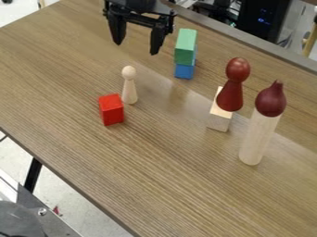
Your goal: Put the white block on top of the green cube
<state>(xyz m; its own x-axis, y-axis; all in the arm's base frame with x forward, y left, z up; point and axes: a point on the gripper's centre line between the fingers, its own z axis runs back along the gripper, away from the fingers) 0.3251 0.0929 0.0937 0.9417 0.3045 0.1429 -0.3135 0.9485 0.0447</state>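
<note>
Near the frame's top, the claw hung open and empty. Right of centre, the white block lay, seemingly under a red pawn, apart from the green block; the green block was stacked on the blue one.

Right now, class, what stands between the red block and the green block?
A small pale wooden peg figure stands between the red block and the green block, nearer the red one, as the camera view shows.
</note>
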